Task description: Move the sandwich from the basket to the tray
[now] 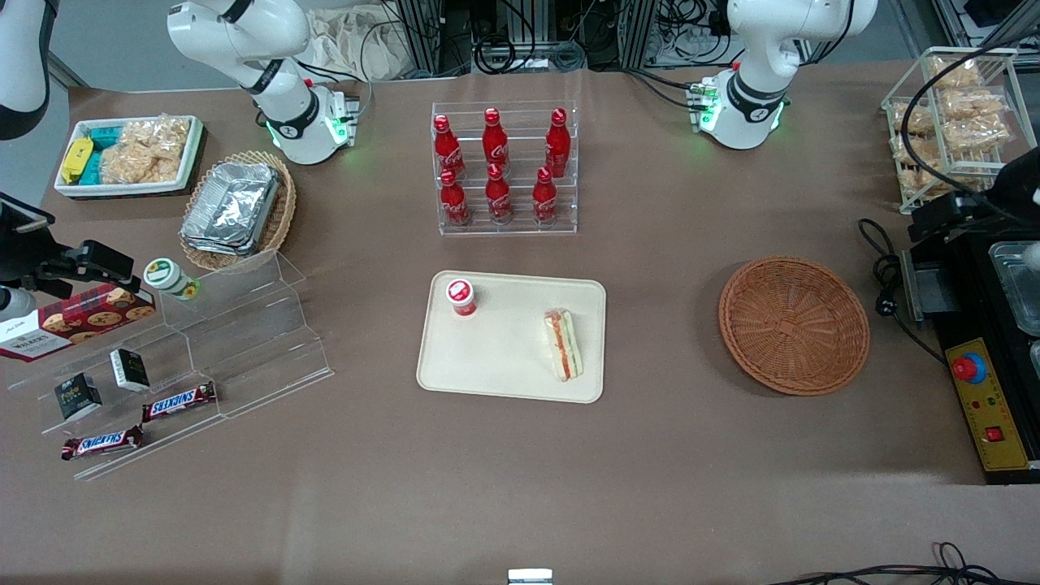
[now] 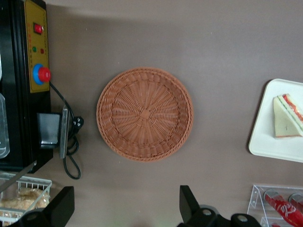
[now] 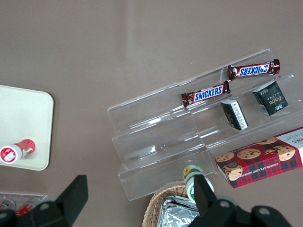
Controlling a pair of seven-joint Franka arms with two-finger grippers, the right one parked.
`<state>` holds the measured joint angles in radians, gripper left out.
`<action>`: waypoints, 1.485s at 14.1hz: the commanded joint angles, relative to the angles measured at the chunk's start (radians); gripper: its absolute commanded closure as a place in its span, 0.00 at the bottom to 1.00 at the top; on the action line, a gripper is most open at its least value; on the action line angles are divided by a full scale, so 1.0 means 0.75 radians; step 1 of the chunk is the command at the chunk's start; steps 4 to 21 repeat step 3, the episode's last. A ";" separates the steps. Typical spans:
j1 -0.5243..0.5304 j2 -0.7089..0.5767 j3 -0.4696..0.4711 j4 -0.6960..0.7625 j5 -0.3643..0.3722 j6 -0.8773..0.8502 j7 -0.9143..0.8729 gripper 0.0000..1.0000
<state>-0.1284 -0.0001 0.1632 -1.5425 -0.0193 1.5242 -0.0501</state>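
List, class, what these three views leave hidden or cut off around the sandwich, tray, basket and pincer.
- Pincer: open above the basket in the left wrist view; the frame edge cuts its body off. The front view shows it near the right edge.
- Tray: left wrist view, mostly cut by the frame edge.
- Sandwich: same view, one end cut by the edge.
- Bottles: same view, cut by the edge.

Front camera hangs high, looking steeply down on the whole tabletop (image 1: 520, 487). Left wrist camera gazes straight down over the basket (image 2: 145, 114), its end effector (image 2: 125, 208) spread wide at the frame's edge. Both share basket (image 1: 794, 325), sandwich (image 1: 564, 344) and tray (image 1: 504, 357). Right wrist camera overlooks the snack shelf (image 3: 189, 142).
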 commanded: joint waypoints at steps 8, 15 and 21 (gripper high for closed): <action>-0.011 -0.090 0.003 -0.091 0.017 0.015 0.014 0.00; -0.011 -0.090 0.003 -0.091 0.017 0.015 0.014 0.00; -0.011 -0.090 0.003 -0.091 0.017 0.015 0.014 0.00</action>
